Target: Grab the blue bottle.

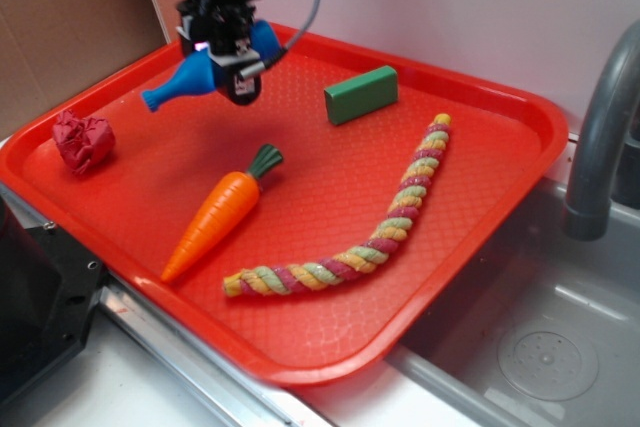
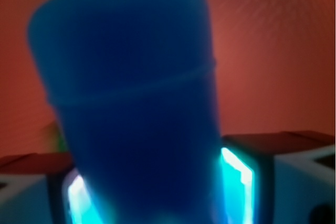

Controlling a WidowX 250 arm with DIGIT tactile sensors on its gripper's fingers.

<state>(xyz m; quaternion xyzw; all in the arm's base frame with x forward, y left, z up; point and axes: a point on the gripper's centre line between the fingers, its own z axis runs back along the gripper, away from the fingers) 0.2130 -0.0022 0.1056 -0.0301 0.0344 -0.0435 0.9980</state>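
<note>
Exterior view: the gripper [image 1: 236, 65] is closed on the blue bottle [image 1: 200, 72] at about 11 o'clock on the red tray [image 1: 500, 137]. The bottle lies roughly horizontal in the grasp, its neck pointing toward 9 o'clock and dipping slightly, its body clamped between the jaws. It appears lifted clear of the tray floor, though the gap beneath it cannot be read with certainty. Wrist view: the bottle's body [image 2: 131, 93] fills the frame, blurred, with a lit finger pad [image 2: 237, 179] pressed at its side near the lower edge.

Other items: a crumpled red cloth [image 1: 82, 140] at 9 o'clock, a toy carrot [image 1: 222, 209] near the tray's centre, a green block [image 1: 361, 94] at 1 o'clock, and a braided rope [image 1: 380, 232] curving from 3 toward 6 o'clock. All lie apart from the bottle.

Risks, as judged from this pose: the body is smooth, round plastic, so it may roll or slip between the pads. The grip seems to sit toward the base end, leaving the neck overhanging; this imbalance could tilt the bottle further downward. A quick lift or swing would likely worsen either. If dropped, the bottle may roll toward the cloth or the tray rim.
</note>
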